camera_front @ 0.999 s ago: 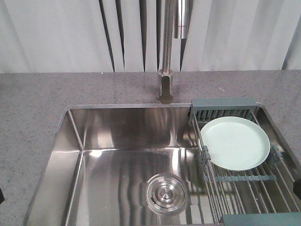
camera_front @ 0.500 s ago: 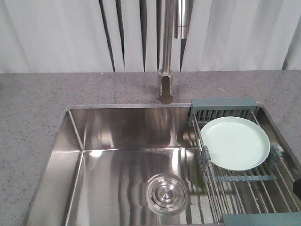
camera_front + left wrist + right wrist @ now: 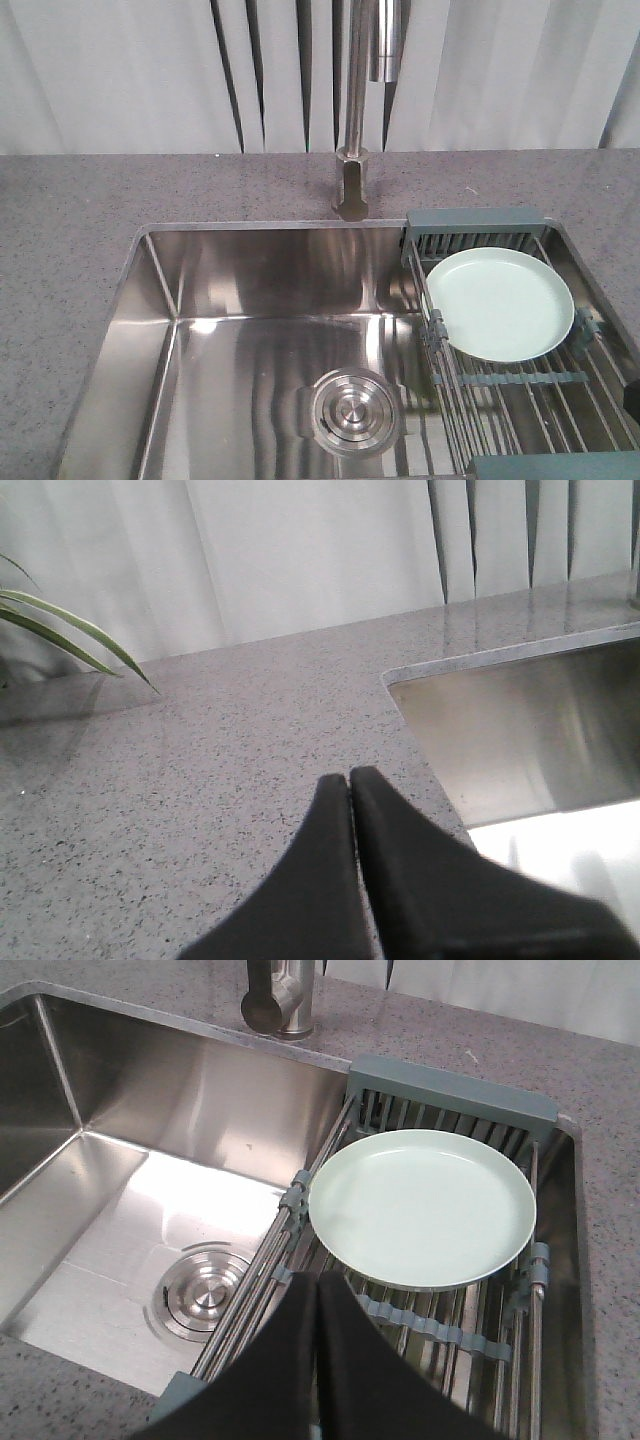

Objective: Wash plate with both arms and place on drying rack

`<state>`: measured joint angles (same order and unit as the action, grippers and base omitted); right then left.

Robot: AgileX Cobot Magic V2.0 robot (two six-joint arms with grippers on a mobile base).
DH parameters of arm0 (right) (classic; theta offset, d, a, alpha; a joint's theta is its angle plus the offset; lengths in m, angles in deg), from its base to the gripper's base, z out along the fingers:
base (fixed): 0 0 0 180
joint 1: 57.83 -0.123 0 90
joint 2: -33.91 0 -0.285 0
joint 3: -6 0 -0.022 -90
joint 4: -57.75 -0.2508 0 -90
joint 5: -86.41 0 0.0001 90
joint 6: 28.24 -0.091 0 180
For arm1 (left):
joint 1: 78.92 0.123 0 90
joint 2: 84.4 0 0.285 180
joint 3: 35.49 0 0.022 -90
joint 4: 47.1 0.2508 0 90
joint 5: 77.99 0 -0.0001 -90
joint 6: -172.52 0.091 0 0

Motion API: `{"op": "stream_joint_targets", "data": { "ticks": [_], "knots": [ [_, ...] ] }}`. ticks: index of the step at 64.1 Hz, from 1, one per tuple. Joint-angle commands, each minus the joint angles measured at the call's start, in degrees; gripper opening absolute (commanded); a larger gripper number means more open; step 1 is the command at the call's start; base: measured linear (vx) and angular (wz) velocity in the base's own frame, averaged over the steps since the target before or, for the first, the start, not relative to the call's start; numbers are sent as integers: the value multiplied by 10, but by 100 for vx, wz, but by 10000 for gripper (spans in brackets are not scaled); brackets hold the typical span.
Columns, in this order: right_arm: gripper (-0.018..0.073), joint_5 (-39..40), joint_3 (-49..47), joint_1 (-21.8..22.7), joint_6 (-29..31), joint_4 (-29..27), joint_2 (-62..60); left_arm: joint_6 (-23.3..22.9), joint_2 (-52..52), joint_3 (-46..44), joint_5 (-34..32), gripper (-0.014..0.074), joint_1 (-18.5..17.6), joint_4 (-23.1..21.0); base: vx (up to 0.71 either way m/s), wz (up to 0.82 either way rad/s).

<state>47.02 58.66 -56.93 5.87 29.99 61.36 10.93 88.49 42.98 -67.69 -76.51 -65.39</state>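
While the mint-green plate (image 3: 500, 303) lies flat on the drying rack (image 3: 480, 226) over the sink's right side, I see my right gripper (image 3: 317, 1282) hanging at the plate's 4 o'clock, fingers pressed together and holding nothing, apart from the rim. My left gripper (image 3: 349, 778) hovers above the speckled grey countertop (image 3: 180, 750) with its fingers likewise closed and empty; the steel sink basin (image 3: 520, 730) sits at its 2 o'clock. From the front camera, the faucet (image 3: 356, 110) stands at the basin's 12 o'clock, the drain (image 3: 352, 412) at 6.
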Motion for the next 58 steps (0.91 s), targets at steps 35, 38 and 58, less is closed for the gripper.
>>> {"op": "stream_joint_targets", "data": {
  "ticks": [35,38,58],
  "knots": [
    [-4,36,-15,-2,5,-12,5,-364,9,-12,-32,-6,1,274,0,0],
    [-4,36,-15,-2,5,-12,5,-364,9,-12,-32,-6,1,273,0,0],
    [-4,36,-15,-2,5,-12,5,-364,8,-15,-31,-6,1,273,0,0]
  ]
}}
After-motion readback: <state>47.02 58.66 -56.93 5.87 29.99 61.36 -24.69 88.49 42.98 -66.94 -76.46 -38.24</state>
